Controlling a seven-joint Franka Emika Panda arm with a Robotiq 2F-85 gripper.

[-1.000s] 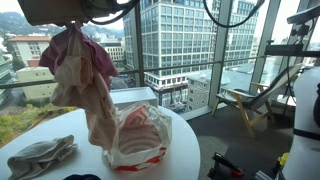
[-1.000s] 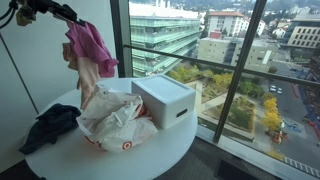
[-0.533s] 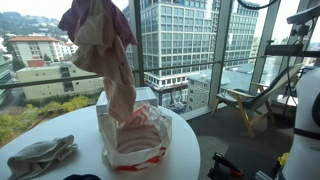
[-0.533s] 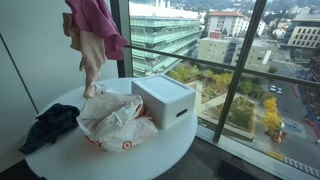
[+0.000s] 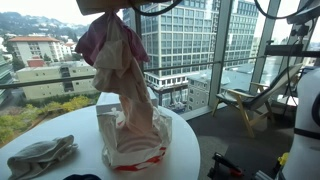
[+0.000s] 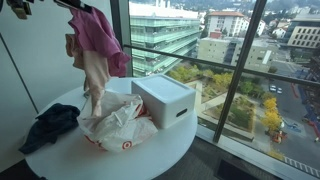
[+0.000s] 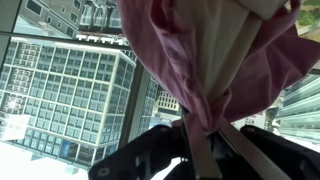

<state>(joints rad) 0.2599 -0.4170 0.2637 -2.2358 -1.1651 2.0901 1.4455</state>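
Observation:
My gripper is shut on a bundle of pink and cream cloth, which hangs from it above the round white table. The gripper body sits at the top edge of an exterior view. The cloth's lower end reaches into a white plastic bag with a red logo, seen in both exterior views. The cloth also shows in an exterior view and fills part of the wrist view.
A white box stands behind the bag near the window. A grey garment lies on the table's edge. A dark cloth lies beside the bag. Glass windows surround the table.
The hanging cloth has moved over the bag and risen a little, and its lower end now dips into the bag's mouth. The bag and the other things have stayed put.

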